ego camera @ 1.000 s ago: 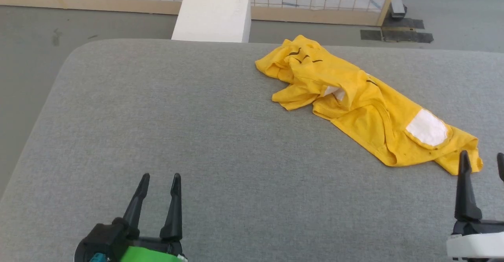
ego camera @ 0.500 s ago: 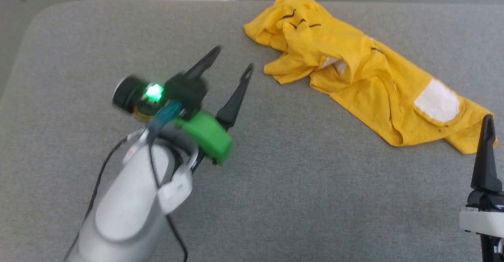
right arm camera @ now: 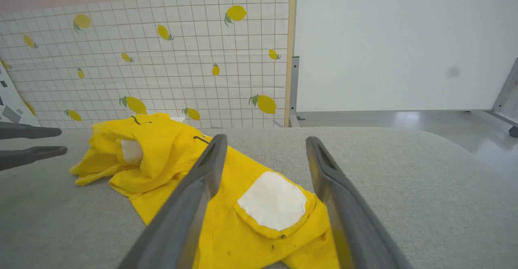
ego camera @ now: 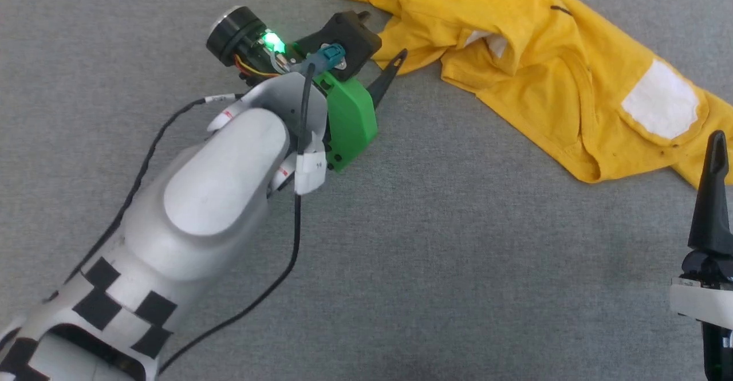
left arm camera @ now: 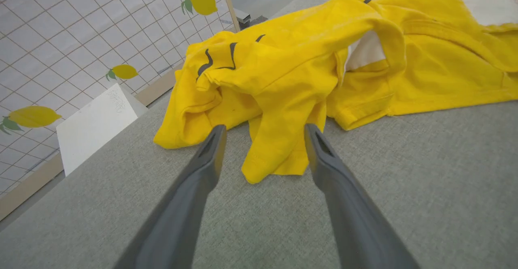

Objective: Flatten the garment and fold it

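Garment (ego camera: 532,77) crumpled on grey cushion (ego camera: 458,255), left hand (left arm camera: 265,126) spread at a loose edge, right hand (right arm camera: 266,137) spread near white patch (right arm camera: 272,200)

The grey table (ego camera: 458,255) is viewed steeply from above by the head camera, while the garment (left arm camera: 307,58) is framed low and close by both wrist cameras from opposite ends.

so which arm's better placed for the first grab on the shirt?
Left, probably. The left gripper is open, a loose corner of the garment framed between its jaws. The right gripper, also open, is beside its other end.
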Tool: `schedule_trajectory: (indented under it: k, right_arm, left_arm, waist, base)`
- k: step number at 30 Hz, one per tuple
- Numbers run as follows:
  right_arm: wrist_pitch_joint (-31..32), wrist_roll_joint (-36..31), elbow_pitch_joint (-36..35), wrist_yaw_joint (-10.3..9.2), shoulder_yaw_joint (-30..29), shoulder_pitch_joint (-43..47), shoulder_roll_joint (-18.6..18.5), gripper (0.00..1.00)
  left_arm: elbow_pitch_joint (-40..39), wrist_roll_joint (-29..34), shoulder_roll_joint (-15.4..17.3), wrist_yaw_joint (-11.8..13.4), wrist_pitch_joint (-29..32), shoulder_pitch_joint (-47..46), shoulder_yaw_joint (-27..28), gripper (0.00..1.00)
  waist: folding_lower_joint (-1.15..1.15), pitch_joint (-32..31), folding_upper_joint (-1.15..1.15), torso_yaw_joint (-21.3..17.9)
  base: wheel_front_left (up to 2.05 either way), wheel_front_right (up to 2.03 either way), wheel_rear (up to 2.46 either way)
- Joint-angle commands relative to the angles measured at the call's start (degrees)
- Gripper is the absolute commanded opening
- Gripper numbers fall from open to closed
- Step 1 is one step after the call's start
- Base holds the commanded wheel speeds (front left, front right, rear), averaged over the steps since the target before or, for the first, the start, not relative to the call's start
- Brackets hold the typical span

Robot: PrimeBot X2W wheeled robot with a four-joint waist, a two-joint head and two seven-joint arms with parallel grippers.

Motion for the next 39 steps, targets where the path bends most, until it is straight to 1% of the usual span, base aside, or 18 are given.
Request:
schedule_trajectory:
  k: [1, 8, 9, 10, 14, 18, 21, 24, 27, 29, 32, 33, 34, 36, 38, 39]
  right_arm:
    - [0.0, 0.3, -0.4, -0.08, 0.1, -1.2, 0.0, 1.0]
    - [-0.4, 0.7, -0.1, -0.08, 0.1, -1.7, 0.0, 1.0]
    - [-0.5, 0.7, -0.1, -0.08, 0.0, -1.7, 0.0, 1.0]
    - [-0.5, 0.7, -0.1, -0.08, 0.0, -1.7, 0.0, 1.0]
    - [-0.5, 0.7, 0.2, -0.08, -0.8, -1.7, 0.0, 1.0]
    - [-0.4, 0.4, 0.8, -0.08, -0.8, -1.7, 0.0, 1.0]
    - [-0.1, 0.3, 1.5, -0.08, -0.8, -1.2, 0.0, 1.0]
    - [0.4, 0.2, 2.2, -0.08, -0.6, -0.5, 0.0, 1.0]
    - [0.9, 0.2, 3.0, -0.08, -0.7, 0.6, 0.0, 1.0]
    - [1.2, 0.3, 3.5, -0.08, -0.7, 1.4, 0.0, 1.0]
    - [1.7, 0.5, 4.0, -0.08, -0.7, 2.7, 0.0, 1.0]
    - [1.8, 0.6, 4.2, -0.08, -0.7, 3.0, 0.0, 1.0]
    - [1.9, 0.8, 4.3, -0.08, -0.7, 3.4, 0.0, 1.0]
    - [2.0, 1.1, 4.6, -0.08, -0.6, 4.0, 0.0, 1.0]
    - [1.9, 1.3, 5.0, -0.08, -0.6, 4.5, 0.0, 1.0]
    - [1.8, 1.4, 5.2, -0.08, -0.7, 4.8, 0.0, 1.0]
  left_arm:
    - [1.4, -1.0, 0.9, -0.1, -0.1, -1.7, -1.0, 1.0]
    - [7.7, -2.9, 2.1, -0.1, -1.4, -3.8, -4.4, 1.0]
    - [8.6, -3.3, 2.1, -0.1, -1.9, -3.9, -4.9, 0.78]
    - [9.2, -3.5, 2.0, -0.1, -2.5, -4.0, -5.2, 0.0]
    - [10.8, -5.4, 1.3, -0.1, -5.8, -3.9, -5.7, 0.0]
    - [10.1, -8.1, 0.8, -0.1, -9.4, -2.6, -4.0, 0.0]
    - [6.8, -10.8, 1.4, 0.0, -11.3, 0.5, -2.6, 0.0]
    - [1.0, -13.7, 3.2, 1.1, -12.4, 5.7, -0.9, 0.0]
    - [-8.4, -17.5, 7.0, 3.6, -12.2, 14.4, 0.8, 0.0]
    - [-15.7, -20.2, 10.4, 6.3, -11.3, 21.4, 2.0, 0.0]
    - [-26.7, -24.1, 15.7, 11.7, -10.1, 32.4, 4.0, 0.0]
    - [-29.4, -25.1, 17.1, 13.4, -9.9, 35.5, 4.5, 0.0]
    - [-32.4, -26.1, 18.9, 15.6, -9.5, 39.5, 5.0, 0.0]
    - [-36.6, -28.7, 21.2, 19.2, -9.2, 46.8, 5.7, 0.0]
    - [-39.3, -32.4, 22.6, 21.3, -8.8, 53.8, 5.8, 0.0]
    - [-40.0, -33.7, 23.5, 21.7, -8.1, 56.4, 5.3, 0.0]
  waist:
    - [0.0, 2.7, 0.0, -2.0]
    - [0.0, 4.3, 0.0, -4.0]
    - [0.0, 4.4, 0.0, -4.1]
    - [0.0, 4.4, 0.0, -4.2]
    - [0.0, 3.5, 0.0, -3.4]
    - [0.0, 1.2, 0.0, -1.9]
    - [0.0, -1.7, 0.0, -0.3]
    - [0.0, -4.8, 0.0, 1.0]
    - [0.0, -8.2, 0.0, 2.2]
    - [0.0, -10.2, 0.0, 2.9]
    - [0.0, -12.4, 0.0, 3.9]
    - [0.0, -13.1, 0.0, 4.2]
    - [0.0, -13.7, 0.0, 4.5]
    - [0.0, -14.6, 0.0, 4.9]
    - [0.0, -15.4, 0.0, 5.3]
    - [0.0, -15.8, 0.0, 5.6]
  base:
    - [0.0, 0.0, 0.0]
    - [0.0, 0.0, 0.0]
    - [0.0, 0.0, 0.0]
    - [0.0, 0.0, 0.0]
    - [0.0, 0.0, 0.0]
    - [0.0, 0.0, 0.0]
    - [0.0, 0.0, 0.0]
    - [0.0, 0.0, 0.0]
    - [0.0, 0.0, 0.0]
    - [0.0, 0.0, 0.0]
    - [0.0, 0.0, 0.0]
    - [0.0, 0.0, 0.0]
    - [0.0, 0.0, 0.0]
    - [0.0, 0.0, 0.0]
    - [0.0, 0.0, 0.0]
    - [0.0, 0.0, 0.0]
